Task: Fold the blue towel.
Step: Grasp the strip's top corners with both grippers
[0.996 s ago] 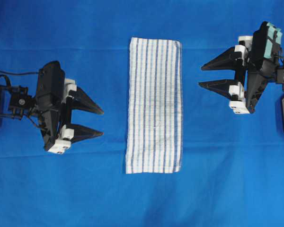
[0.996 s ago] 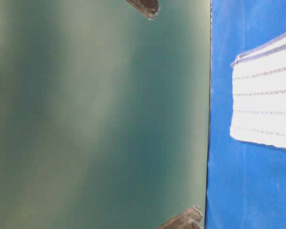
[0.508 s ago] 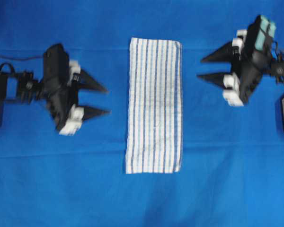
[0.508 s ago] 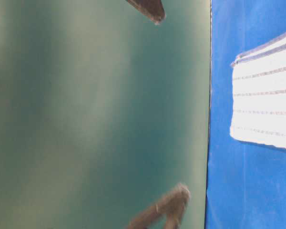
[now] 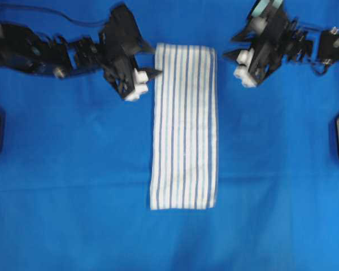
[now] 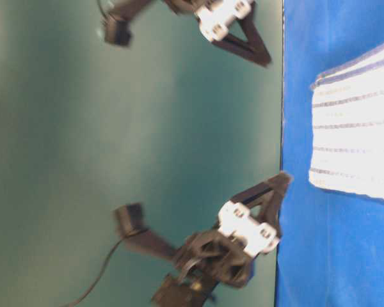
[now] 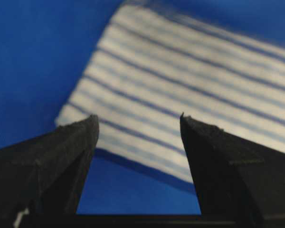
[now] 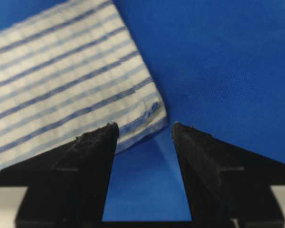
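Long rectangular white woven towel (image 5: pixel 184 127) with thin dark-blue stripes and hemmed edges lies flat, centred on smooth solid-blue table cloth (image 5: pixel 73 186). Left gripper (image 5: pixel 153 72) and right gripper (image 5: pixel 230 47), pointed black fingers spread wide and empty, flank its far corners.

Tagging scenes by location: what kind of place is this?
Likely a lab bench set up for two-arm robot trials: a plain blue cover over the table, one striped towel laid flat, and a left claw and right claw at its far corners.
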You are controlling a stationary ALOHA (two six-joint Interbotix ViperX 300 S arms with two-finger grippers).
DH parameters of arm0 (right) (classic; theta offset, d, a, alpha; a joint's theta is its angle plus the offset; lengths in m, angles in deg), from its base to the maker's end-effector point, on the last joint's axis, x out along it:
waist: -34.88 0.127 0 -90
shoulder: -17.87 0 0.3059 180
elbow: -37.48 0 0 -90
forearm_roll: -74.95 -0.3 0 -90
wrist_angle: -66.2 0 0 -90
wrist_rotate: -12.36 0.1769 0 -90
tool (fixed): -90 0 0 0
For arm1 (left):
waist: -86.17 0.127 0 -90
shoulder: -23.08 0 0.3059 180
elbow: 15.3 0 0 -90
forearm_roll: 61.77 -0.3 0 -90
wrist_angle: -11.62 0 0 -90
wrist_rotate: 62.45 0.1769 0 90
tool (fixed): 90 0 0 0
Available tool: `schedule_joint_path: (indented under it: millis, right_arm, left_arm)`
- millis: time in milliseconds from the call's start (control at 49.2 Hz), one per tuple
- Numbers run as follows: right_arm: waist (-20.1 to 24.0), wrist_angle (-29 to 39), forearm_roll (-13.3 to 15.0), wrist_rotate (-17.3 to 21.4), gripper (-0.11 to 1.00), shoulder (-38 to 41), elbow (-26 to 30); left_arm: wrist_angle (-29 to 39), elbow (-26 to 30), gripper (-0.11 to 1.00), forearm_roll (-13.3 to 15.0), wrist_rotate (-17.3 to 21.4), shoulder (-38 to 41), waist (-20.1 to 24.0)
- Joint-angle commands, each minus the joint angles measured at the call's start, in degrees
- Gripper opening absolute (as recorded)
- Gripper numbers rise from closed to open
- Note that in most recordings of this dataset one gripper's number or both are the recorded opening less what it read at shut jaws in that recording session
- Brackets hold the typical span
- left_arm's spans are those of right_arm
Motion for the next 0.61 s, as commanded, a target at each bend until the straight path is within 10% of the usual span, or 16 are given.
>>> schedule_joint_path:
  millis: [0, 589]
  right_arm:
    - [-0.7, -1.8, 0.4, -0.1, 0.57, 2.8, 2.7]
    - [-2.2, -4.8, 0.5, -0.3, 0.57, 14.1, 6.4]
  left_arm:
    - [-1.8, 2.4, 0.63, -0.1, 0.1, 2.4, 1.6]
    - [-7.5, 4.1, 0.64, -0.1, 0.1, 11.3, 5.5]
